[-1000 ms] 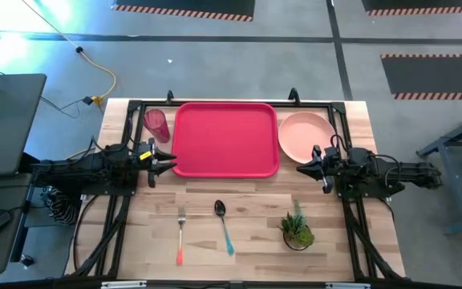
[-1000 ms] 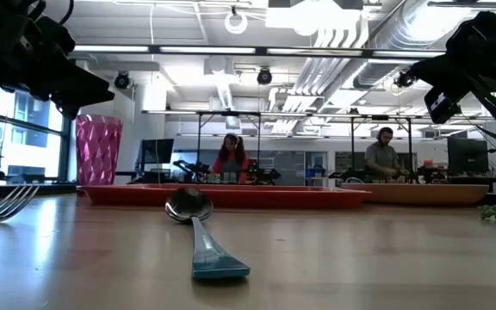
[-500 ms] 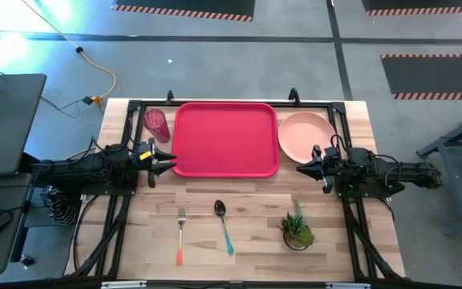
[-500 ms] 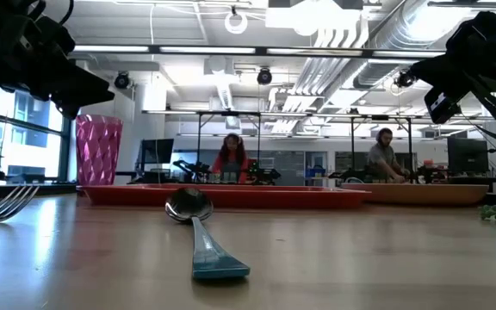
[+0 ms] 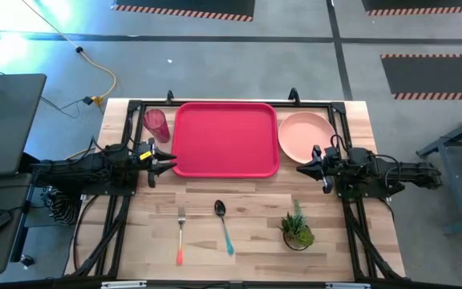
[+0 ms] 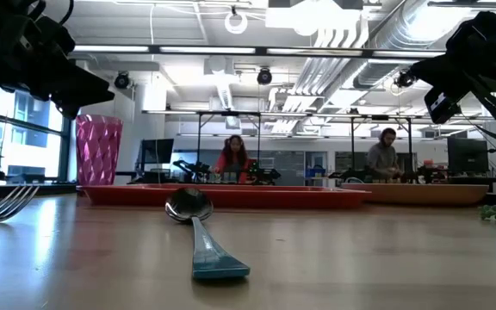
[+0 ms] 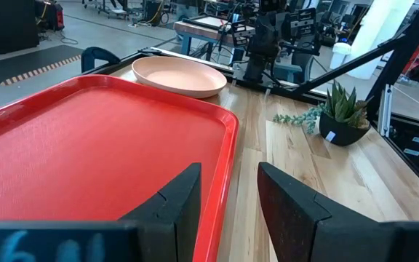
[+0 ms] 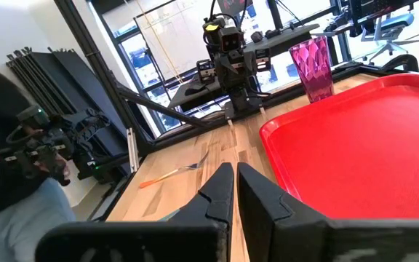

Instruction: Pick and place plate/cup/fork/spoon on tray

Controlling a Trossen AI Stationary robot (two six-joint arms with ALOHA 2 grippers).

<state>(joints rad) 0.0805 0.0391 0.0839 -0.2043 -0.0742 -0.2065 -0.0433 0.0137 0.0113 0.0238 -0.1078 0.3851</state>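
- Near the front edge of the bench [image 5: 255, 257], the fork [image 5: 180, 233] and the spoon [image 5: 223, 225] lie side by side, handles toward the front; the fork is on the left-arm side, and a small potted plant [image 5: 296, 227] stands toward the right-arm side.
- At mid-bench the left gripper [image 5: 169, 163] sits at the tray's front-left corner. Its fingers [image 7: 180, 204] are partly spread, well above the rim, and hold nothing.
- The right gripper [image 5: 303, 169] sits off the tray's front-right corner, just in front of the plate, its fingers [image 8: 220, 193] pressed nearly together and empty.
- Toward the back edge, the red tray [image 5: 224, 138] lies bare in the middle, the cup [image 5: 156, 124] upright by its back-left corner and the plate [image 5: 306, 134] just beside its right rim.
- In my judgement no pick is started: all four things are off the tray.
- The plate looks the likeliest first pick; the right gripper would need to spread its fingers, reach to the near rim and pinch it.
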